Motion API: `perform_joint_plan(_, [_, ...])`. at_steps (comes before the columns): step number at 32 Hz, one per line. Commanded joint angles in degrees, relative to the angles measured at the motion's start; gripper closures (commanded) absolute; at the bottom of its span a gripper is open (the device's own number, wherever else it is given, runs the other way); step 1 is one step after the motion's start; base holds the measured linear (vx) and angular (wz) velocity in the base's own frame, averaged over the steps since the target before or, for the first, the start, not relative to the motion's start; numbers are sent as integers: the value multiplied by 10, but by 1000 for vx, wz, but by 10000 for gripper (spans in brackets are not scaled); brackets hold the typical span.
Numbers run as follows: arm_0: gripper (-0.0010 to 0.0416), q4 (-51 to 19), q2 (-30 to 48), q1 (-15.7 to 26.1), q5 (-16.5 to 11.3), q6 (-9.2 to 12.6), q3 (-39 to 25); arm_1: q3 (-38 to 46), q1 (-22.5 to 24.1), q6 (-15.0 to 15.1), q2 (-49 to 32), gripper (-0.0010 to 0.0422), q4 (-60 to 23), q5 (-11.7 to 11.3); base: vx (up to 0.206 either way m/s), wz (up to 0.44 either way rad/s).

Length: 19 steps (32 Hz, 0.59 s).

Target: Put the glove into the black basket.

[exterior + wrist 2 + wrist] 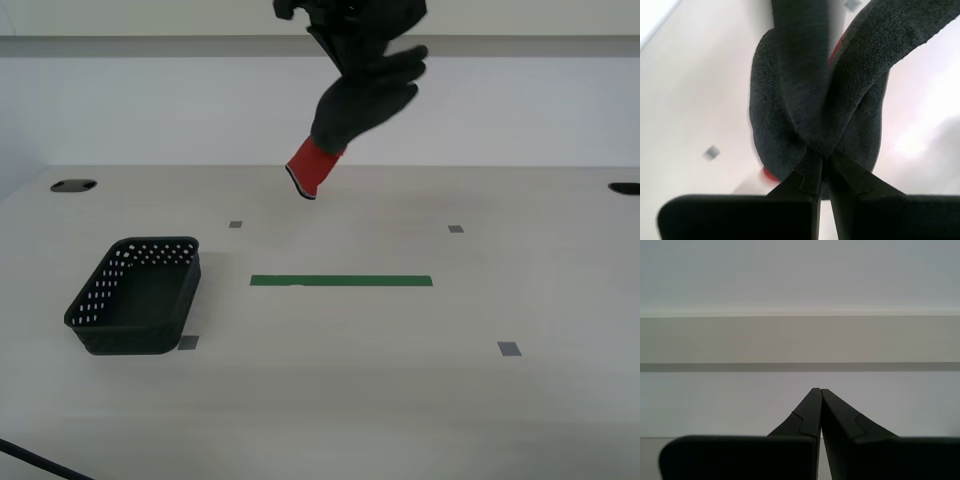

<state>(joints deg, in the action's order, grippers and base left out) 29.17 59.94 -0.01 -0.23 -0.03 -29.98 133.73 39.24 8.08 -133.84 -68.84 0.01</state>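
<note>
My second hand [822, 159] — jaws pinched tight — holds the glove [365, 100] aloft.

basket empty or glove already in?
Empty. The black basket shows bare floor; the glove hangs above the table in my second claw.
</note>
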Motion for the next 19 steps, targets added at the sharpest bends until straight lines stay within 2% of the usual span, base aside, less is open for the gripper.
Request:
perform_joint_plan(1, [405,1,0,0,0,0,-1,1,-26,3,21,413,-12,2,0,0])
perform_joint_plan(9, [405,1,0,0,0,0,-1,-7,-104,10,61,413,-71,2,0,0])
perform_joint_plan(16, [405,-1,0,0,0,0,-1,-102,-189,10,132,413,-69,2,0,0])
perform_joint_plan(18, [405,-1,0,0,0,0,-1,-127,-202,10,147,413,-63,2,0,0])
perform_joint_plan(19, [405,-1,0,0,0,0,-1,-168,-216,10,173,413,-49,2,0,0])
